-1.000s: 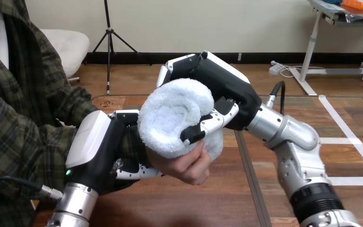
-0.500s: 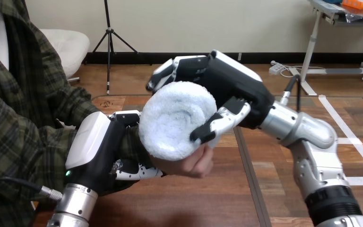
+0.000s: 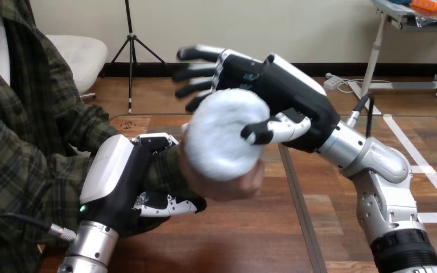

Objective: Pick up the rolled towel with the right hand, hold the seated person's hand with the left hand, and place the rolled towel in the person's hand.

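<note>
The rolled towel (image 3: 223, 139) was fluffy, matt white cloth. The left hand (image 3: 114, 176) and right hand (image 3: 287, 96) bore smooth white shells over matt black plastic. The right forearm (image 3: 375, 165) was satin silver metal; the table (image 3: 233, 239), smooth wood.

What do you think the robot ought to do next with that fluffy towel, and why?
Probably draw the right hand up and back, clear of the rolled towel. Its fingers are straight and spread behind the towel, not curled round it, and the towel rests in the person's hand, whose wrist the left hand grips.
</note>
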Controlling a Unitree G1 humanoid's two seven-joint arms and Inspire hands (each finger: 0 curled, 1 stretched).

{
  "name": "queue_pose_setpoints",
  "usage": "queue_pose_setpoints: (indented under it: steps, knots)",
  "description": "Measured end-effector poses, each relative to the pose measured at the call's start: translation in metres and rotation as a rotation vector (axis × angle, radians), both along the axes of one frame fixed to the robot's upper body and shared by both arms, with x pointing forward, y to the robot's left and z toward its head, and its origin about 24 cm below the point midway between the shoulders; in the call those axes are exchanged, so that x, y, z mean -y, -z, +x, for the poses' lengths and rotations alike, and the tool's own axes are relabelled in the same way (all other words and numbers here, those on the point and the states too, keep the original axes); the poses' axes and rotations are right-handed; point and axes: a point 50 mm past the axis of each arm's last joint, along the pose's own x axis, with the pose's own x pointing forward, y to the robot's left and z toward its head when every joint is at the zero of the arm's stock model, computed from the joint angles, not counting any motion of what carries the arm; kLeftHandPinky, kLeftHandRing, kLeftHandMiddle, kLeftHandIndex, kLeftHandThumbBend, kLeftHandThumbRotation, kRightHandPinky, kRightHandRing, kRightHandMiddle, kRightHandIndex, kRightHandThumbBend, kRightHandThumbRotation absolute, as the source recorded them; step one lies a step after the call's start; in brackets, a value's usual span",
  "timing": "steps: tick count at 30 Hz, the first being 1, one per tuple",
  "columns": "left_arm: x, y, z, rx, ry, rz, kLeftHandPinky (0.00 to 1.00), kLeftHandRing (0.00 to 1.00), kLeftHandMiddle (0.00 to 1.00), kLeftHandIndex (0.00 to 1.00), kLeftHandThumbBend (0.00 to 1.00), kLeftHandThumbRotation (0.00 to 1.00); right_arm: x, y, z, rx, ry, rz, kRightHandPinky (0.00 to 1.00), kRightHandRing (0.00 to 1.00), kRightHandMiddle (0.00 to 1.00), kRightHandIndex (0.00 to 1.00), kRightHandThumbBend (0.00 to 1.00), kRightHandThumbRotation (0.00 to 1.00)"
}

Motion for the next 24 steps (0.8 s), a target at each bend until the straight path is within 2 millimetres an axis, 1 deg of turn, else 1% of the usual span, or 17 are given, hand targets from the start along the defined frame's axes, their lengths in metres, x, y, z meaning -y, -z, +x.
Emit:
queue_pose_setpoints:
  steps: [9, 16, 24]
  knots:
    - [-0.001, 0.004, 0.0, -0.017, -0.001, 0.002, 0.34, 0.38, 0.43, 0.43, 0.96, 0.0, 0.004, -0.003, -0.001, 0.01, 0.023, 0.015, 1.0, 0.98, 0.93, 0.94, 1.0, 0.52]
    - [-0.001, 0.005, 0.0, -0.027, -0.001, 0.004, 0.35, 0.39, 0.44, 0.43, 0.96, 0.0, 0.011, -0.003, -0.001, 0.01, 0.044, 0.021, 1.0, 0.98, 0.92, 0.94, 1.0, 0.54]
    - [-0.002, 0.008, 0.0, -0.035, 0.0, 0.008, 0.37, 0.41, 0.46, 0.47, 0.97, 0.0, 0.02, -0.001, -0.004, 0.008, 0.071, 0.037, 0.99, 0.97, 0.92, 0.92, 1.0, 0.54]
